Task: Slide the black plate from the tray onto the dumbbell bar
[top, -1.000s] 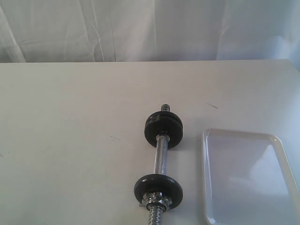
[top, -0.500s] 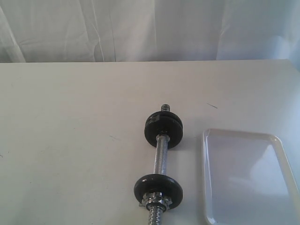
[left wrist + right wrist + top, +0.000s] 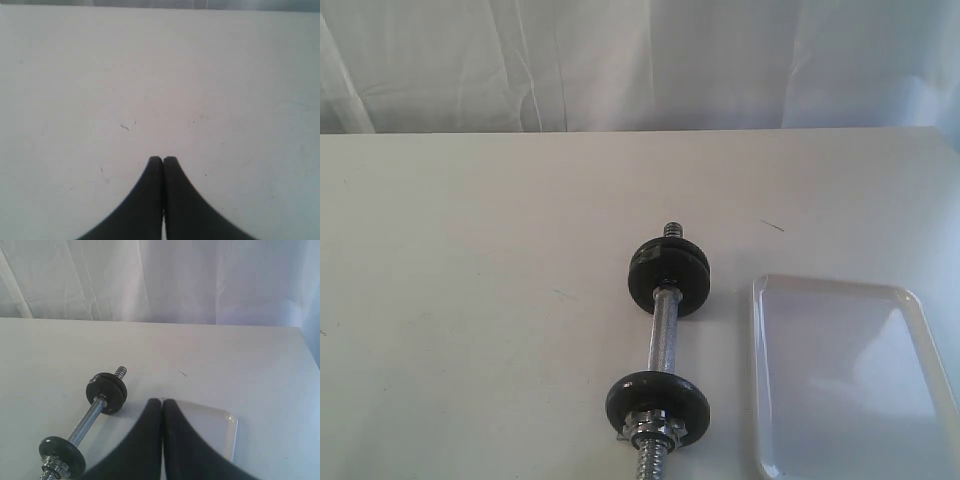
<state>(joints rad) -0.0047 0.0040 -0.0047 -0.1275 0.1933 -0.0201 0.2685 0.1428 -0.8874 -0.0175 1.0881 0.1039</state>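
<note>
Black plates sit on the bar (image 3: 86,421), apart from right pincer (image 3: 162,401).

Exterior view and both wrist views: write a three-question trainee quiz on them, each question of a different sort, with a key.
1. True or false: the tray touches the dumbbell.
2. In the exterior view, on which side of the dumbbell does the tray lie? A left; B right; C behind it.
3. Fill in: the left fingers and the right fingers are both ____.
Key: 1 false, a strip of table shows between them; 2 B; 3 shut.
</note>
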